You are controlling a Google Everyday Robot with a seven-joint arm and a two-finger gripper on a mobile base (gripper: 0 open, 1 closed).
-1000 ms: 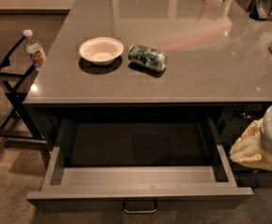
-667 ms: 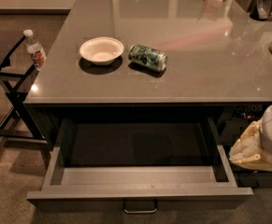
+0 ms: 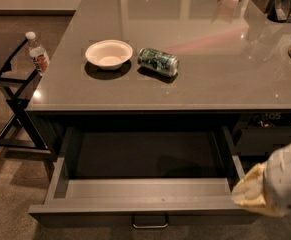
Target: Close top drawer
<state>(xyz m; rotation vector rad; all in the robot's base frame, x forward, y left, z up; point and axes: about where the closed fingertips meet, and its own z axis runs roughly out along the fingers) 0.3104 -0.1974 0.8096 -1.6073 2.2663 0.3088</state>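
Note:
The top drawer (image 3: 140,208) stands pulled far out from under the grey countertop (image 3: 195,79). It is wide and shallow, with lighter grey inner walls and a dark inside that holds nothing I can see. Its small metal bar handle (image 3: 150,222) sits centred on the front, at the bottom edge of the view. My gripper (image 3: 255,193) shows as a pale cream and white shape at the lower right, just beside the drawer's right front corner.
On the countertop lie a white bowl (image 3: 109,53) and a green can (image 3: 158,61) on its side. A water bottle (image 3: 37,54) stands beside a dark folding stand (image 3: 10,91) at the left. Dark objects (image 3: 281,4) sit at the far right.

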